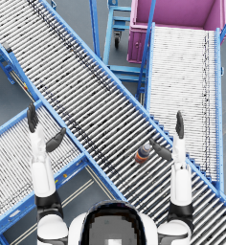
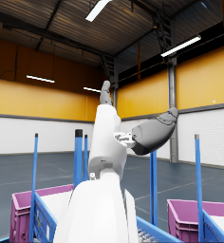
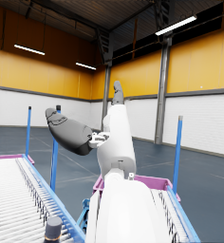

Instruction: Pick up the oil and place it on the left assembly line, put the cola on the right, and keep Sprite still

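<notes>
**Q:** Which surfaces and shapes are present?

**A:** The main conveyor is a bed of thin grey metal rollers between blue side rails. In the head view it runs diagonally from 10 o'clock to 4 o'clock. The left line and the right line have the same ribbed build. A magenta box-shaped bin stands at the 12 o'clock end of the right line.

**Q:** Where is the task item?

**A:** One bottle stands upright on the main conveyor rollers. It has a rounded orange-brown body and a dark cap. The label is too small to read, so oil or cola cannot be told. The bottle lies at 8 o'clock of the right hand, just beside the thumb tip. Contact cannot be confirmed.

**Q:** What is the state of each hand?

**A:** The right hand has straight fingers and a widely spread thumb, and holds nothing. The left hand has the same pose and is also empty. It is above the left line, well apart from the bottle, at its 9 o'clock.

**Q:** How do the views differ?

**A:** The right wrist view shows only the top of the bottle, beside a blue rail. Both wrist views show yellow-and-white walls and ceiling strip lights, which lie outside the head view. The left wrist view shows two magenta bins.
</notes>
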